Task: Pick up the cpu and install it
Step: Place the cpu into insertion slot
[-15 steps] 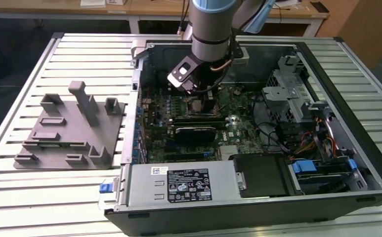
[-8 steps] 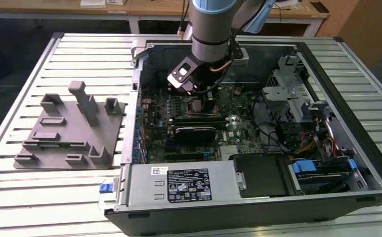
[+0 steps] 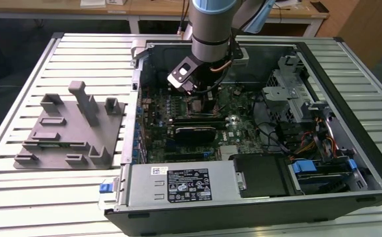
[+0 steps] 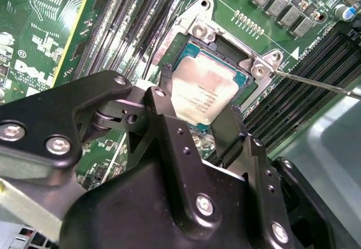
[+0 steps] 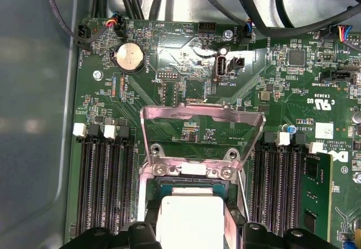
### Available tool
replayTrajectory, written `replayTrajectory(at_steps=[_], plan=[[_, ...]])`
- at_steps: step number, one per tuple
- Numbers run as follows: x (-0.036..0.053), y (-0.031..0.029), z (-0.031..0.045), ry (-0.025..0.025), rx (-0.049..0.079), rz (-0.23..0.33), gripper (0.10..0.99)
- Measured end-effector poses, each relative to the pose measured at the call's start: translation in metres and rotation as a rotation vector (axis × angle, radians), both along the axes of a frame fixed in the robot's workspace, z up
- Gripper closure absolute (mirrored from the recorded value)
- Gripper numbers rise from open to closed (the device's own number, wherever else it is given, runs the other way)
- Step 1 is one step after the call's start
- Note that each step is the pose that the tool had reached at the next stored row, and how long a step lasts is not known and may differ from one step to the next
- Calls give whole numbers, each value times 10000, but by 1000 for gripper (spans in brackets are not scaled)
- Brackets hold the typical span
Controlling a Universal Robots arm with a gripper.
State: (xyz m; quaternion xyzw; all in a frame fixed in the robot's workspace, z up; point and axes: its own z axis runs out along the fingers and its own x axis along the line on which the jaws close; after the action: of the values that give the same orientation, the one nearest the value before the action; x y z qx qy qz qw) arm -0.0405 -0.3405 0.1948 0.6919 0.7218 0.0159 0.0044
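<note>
The cpu [image 4: 207, 86] is a flat square chip with a shiny silver top. It hangs level right over the open socket [image 4: 243, 79] on the green motherboard [image 5: 186, 62]. My gripper [image 4: 197, 112] is shut on the cpu, one black finger [image 4: 162, 109] against each of two opposite edges. In the first wrist view the cpu [image 5: 189, 214] lies just below the raised metal load plate [image 5: 203, 119]. In the exterior view my gripper [image 3: 201, 102] reaches down into the open computer case [image 3: 368, 163], near the board's middle. I cannot tell whether the chip touches the socket.
Memory slots [image 5: 104, 181] flank the socket on both sides. The thin socket lever [image 4: 318, 83] sticks out sideways. A black card [image 3: 194, 131], cables and drive bays [image 3: 296, 98] crowd the case. A grey fixture plate with posts [image 3: 72, 128] sits on the slatted table at the exterior view's left.
</note>
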Motion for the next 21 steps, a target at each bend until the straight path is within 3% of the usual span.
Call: replayTrajectory(at_steps=[6,9,14,21], plan=[[0,0,26,0,1,-129,561],[0,-1,19,0,13,-432,561],[6,0,7,3,117,-477,561],[12,-2,-13,6,127,-614,561]])
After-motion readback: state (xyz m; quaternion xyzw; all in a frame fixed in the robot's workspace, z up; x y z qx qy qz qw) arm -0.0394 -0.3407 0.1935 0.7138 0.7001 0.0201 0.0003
